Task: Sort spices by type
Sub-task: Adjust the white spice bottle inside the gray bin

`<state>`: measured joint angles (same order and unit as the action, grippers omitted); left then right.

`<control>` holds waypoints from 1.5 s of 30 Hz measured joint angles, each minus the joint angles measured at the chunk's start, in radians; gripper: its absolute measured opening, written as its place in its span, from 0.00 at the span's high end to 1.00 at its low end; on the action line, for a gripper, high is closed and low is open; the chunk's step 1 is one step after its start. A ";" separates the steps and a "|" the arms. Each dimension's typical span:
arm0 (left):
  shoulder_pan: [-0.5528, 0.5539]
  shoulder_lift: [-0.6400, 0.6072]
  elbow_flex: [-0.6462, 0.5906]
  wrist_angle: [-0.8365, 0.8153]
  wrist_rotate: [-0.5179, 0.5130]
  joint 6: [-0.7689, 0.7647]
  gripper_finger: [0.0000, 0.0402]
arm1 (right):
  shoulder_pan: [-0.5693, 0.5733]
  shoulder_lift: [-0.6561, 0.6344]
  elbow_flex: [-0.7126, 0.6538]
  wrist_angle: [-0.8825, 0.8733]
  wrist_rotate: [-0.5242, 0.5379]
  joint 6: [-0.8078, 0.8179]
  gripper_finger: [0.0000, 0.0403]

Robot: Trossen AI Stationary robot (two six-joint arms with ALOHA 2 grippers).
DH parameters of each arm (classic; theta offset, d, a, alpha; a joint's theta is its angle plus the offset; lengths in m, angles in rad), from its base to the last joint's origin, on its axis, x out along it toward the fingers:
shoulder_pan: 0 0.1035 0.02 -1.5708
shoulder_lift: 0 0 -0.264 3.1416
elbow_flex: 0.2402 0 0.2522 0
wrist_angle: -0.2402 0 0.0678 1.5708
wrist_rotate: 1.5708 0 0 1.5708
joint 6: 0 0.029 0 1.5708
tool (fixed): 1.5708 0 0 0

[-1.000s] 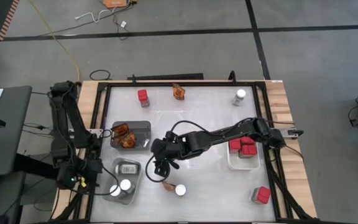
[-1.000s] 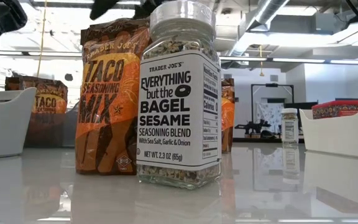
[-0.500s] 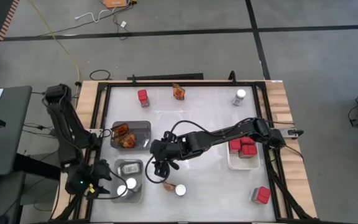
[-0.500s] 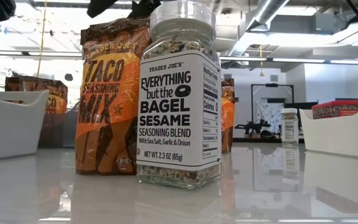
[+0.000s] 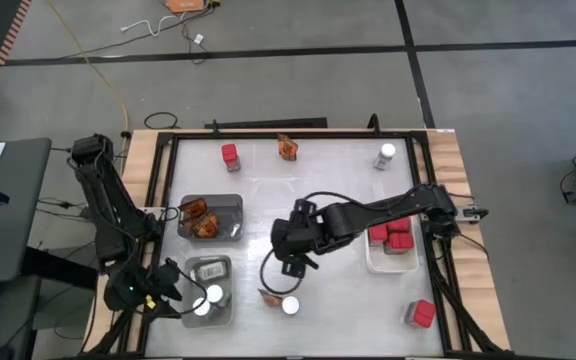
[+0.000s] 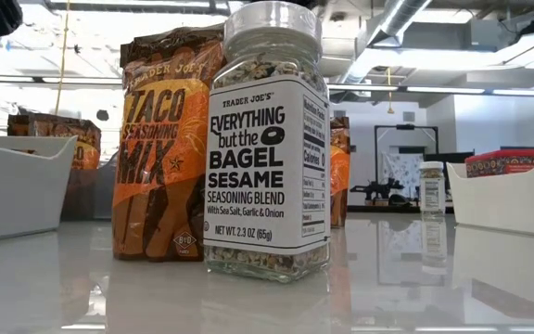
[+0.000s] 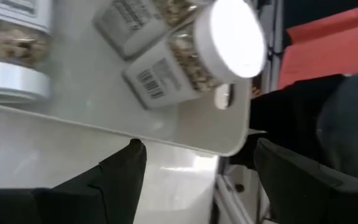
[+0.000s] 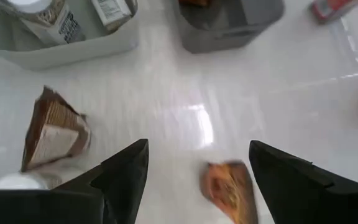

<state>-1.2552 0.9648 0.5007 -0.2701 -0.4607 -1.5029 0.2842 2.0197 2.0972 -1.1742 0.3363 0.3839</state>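
My right gripper (image 5: 293,264) (image 8: 197,155) hangs open over the table's middle, holding nothing. An upright taco packet (image 5: 268,296) (image 6: 165,148) (image 8: 55,134) and a white-lidded jar (image 5: 290,306) (image 6: 269,139) stand on their bases beside each other near the near edge, left of it. A blurred orange-brown patch (image 8: 229,186) shows on the table between its fingers. My left gripper (image 5: 180,298) (image 7: 197,149) is open beside the white tray (image 5: 208,272) (image 7: 185,140), in which jars (image 5: 208,300) (image 7: 216,56) lie.
A grey tray (image 5: 223,205) holds packets (image 5: 200,220). A white tray (image 5: 388,262) on the right holds red boxes (image 5: 393,236). A red box (image 5: 230,155), a packet (image 5: 287,149) and a jar (image 5: 386,154) stand along the far edge; another red box (image 5: 423,315) sits near right.
My right gripper has drawn away toward the table's right, leaving the standing packet and jar where they were. My left arm has shifted toward the near edge, and the white jar tray has slid a little to the right.
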 joint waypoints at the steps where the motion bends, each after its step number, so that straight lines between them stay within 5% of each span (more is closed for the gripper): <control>1: 0.000 -0.008 0.000 0.004 0.000 0.016 0.29 | 0.008 -0.010 0.000 -0.021 0.015 0.012 0.24; 9: 0.005 -0.070 0.001 0.011 -0.067 0.117 0.29 | 0.081 -0.053 0.000 -0.159 0.116 0.144 0.24; 17: 0.058 -0.154 0.002 -0.070 -0.012 0.113 0.29 | 0.138 -0.054 0.000 -0.213 0.169 0.282 0.24; 24: 0.103 -0.159 0.192 -0.475 -0.009 0.220 0.30 | 0.157 -0.054 0.000 -0.226 0.190 0.350 0.24; 30: 0.199 -0.023 0.420 -0.784 -0.016 0.312 0.31 | 0.170 -0.054 0.000 -0.246 0.202 0.383 0.24; 37: 0.338 0.209 0.548 -0.932 0.000 0.321 0.32 | 0.174 -0.054 0.000 -0.285 0.216 0.379 0.24; 45: 0.507 0.352 0.585 -0.927 0.273 0.124 0.32 | 0.175 -0.054 -0.001 -0.402 0.216 0.355 0.24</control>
<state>-0.7481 1.3167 1.0855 -1.1972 -0.1878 -1.3790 0.4591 1.9658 2.0964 -1.5764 0.5526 0.7385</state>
